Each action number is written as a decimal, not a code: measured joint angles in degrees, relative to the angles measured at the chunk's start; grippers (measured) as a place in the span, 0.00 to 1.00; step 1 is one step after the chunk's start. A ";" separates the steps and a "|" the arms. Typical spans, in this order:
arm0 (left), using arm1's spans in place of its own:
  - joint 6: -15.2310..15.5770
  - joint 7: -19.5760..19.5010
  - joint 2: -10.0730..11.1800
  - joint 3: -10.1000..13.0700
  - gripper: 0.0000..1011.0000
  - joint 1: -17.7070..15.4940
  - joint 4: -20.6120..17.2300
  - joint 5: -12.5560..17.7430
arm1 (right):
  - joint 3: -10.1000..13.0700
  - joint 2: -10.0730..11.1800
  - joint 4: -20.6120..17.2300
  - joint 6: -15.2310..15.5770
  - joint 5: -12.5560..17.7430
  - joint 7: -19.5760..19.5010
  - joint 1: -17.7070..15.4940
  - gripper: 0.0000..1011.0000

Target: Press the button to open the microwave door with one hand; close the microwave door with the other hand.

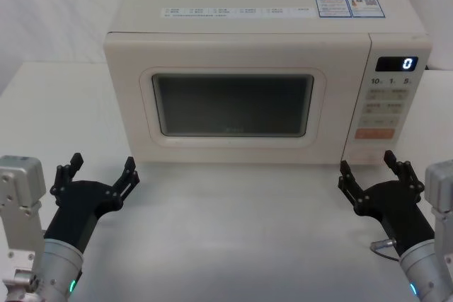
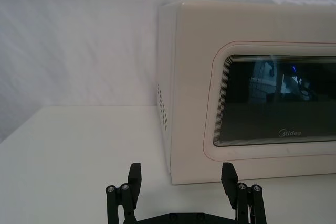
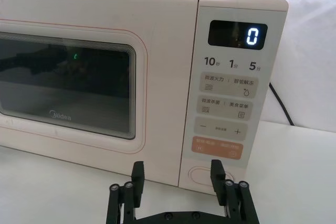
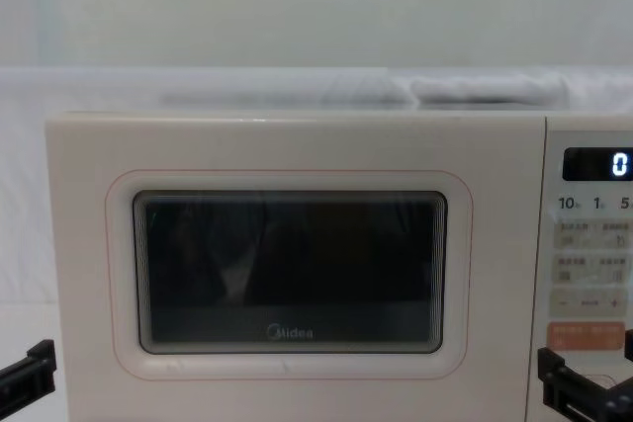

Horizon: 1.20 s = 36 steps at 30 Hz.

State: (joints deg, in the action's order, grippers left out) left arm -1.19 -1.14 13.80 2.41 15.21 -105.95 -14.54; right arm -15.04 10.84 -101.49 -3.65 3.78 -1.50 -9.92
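White tabletop holds the microwave door [image 1: 233, 107] shut; button [image 3: 203, 174] (right wrist view) faces the right gripper's parted jaws.

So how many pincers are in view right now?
2. The left pincer hovers open above the table before the microwave door; the right pincer sits open below the control panel.

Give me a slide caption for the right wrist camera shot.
Open right gripper poised just short of the wide blank button beneath the orange key, microwave door shut, display reading 0.

White table [image 1: 233, 224] — black cable [image 3: 278, 103]
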 joint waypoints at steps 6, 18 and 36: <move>0.00 0.00 0.00 0.00 0.99 0.00 0.00 0.00 | 0.00 0.00 0.00 0.00 0.00 0.00 0.00 0.68; 0.00 0.00 0.00 0.00 0.99 0.00 0.00 0.00 | 0.00 0.00 0.00 0.00 0.00 0.00 0.00 0.27; 0.00 0.00 0.00 0.00 0.99 0.00 0.00 0.00 | 0.00 0.00 0.00 0.00 0.00 0.00 0.00 0.00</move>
State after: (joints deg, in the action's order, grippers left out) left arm -1.19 -1.14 13.80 2.41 15.21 -105.95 -14.54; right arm -15.04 10.84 -101.49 -3.65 3.77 -1.50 -9.93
